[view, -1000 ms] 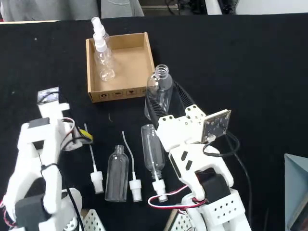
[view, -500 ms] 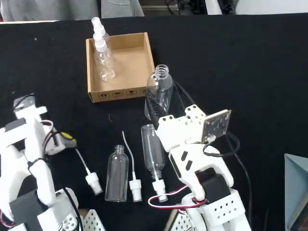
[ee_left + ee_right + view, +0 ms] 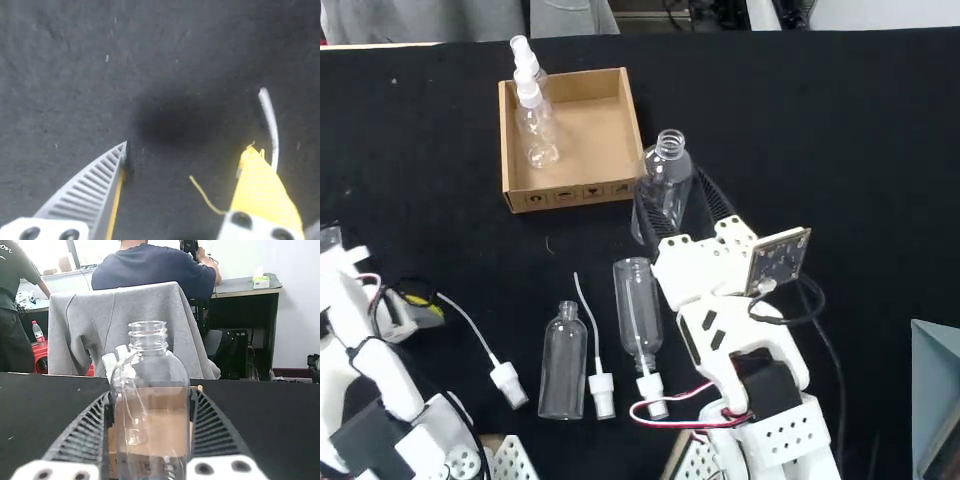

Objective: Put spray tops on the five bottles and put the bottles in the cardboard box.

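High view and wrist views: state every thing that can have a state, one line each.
cardboard box: open-topped, holding two bottles
boxed bottles: spray tops on
held bottle: upright, no top
right gripper: jaws shut on held bottle
left gripper: jaws open
lying bottles: two, on their sides, no tops
loose spray tops: three, lying unfitted

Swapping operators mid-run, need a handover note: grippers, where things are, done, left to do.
Left gripper: open, empty; the tube of a loose spray top lies by its yellow finger.
Right gripper: shut on an upright open bottle near the box.
Done: two capped bottles in the box.
Left: cap the held bottle and the two lying bottles on the table, using that top and two more tops, then box all three.
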